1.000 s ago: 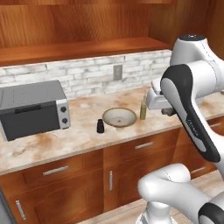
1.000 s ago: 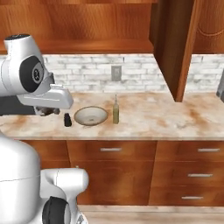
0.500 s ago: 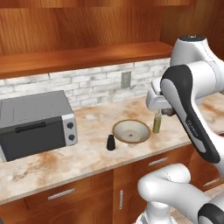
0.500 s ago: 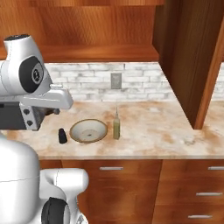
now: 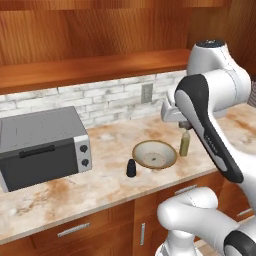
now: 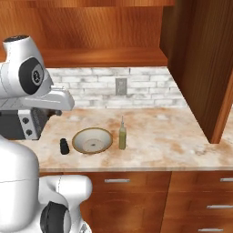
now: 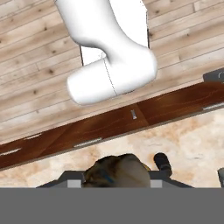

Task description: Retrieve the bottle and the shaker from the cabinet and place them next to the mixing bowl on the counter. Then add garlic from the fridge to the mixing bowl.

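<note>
Left base view, from the left, gives us a grey toaster oven (image 5: 42,145) on the beige stone-look counter with rusty-brown blotches (image 5: 100,187); then the small black cylindrical shaker (image 5: 131,168), upright just beside the wide shallow tan-rimmed mixing bowl (image 5: 154,154); then the tall slim olive-green bottle (image 5: 184,143), upright just right of the bowl and partly behind the white arm. In the right base view we find the same 3 in a row: shaker (image 6: 64,146), bowl (image 6: 92,140), bottle (image 6: 122,135). In the hand view the shaker (image 7: 162,162) stands on the counter near the wooden drawer fronts; the gripper's fingers are apart, holding nothing.
</note>
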